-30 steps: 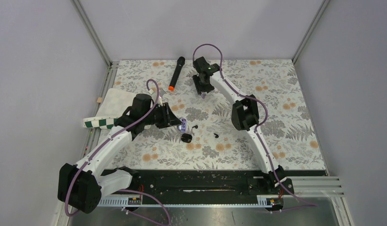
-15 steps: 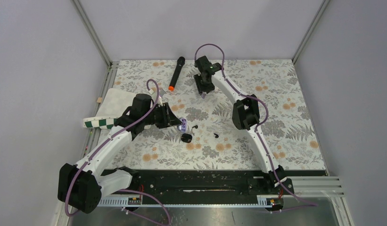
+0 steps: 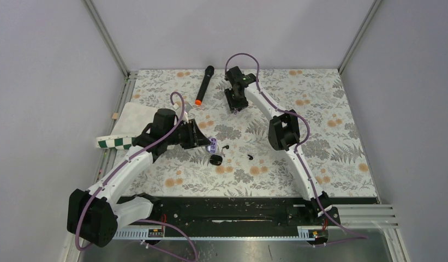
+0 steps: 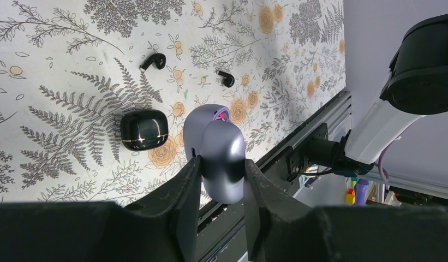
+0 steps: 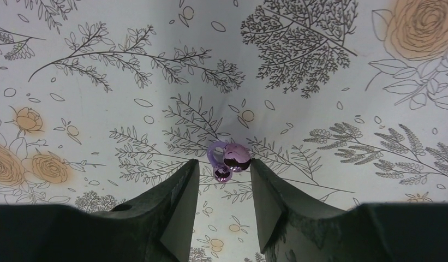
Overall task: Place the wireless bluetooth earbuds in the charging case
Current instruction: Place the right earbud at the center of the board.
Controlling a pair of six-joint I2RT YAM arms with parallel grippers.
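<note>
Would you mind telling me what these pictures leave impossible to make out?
Lilac case: left wrist view; its inside faces away, and the fingers of the left gripper cover its lower end, so its contents are hidden.
Lilac earbud: right wrist view leaves unclear whether the right gripper touches it; in the top view it shows at that gripper's fingertips.
Black earbuds: top view, too small to show their shape.

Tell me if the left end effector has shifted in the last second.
No. In the top view the left end effector, shut on the lavender case, sits at the same spot beside the black case.
</note>
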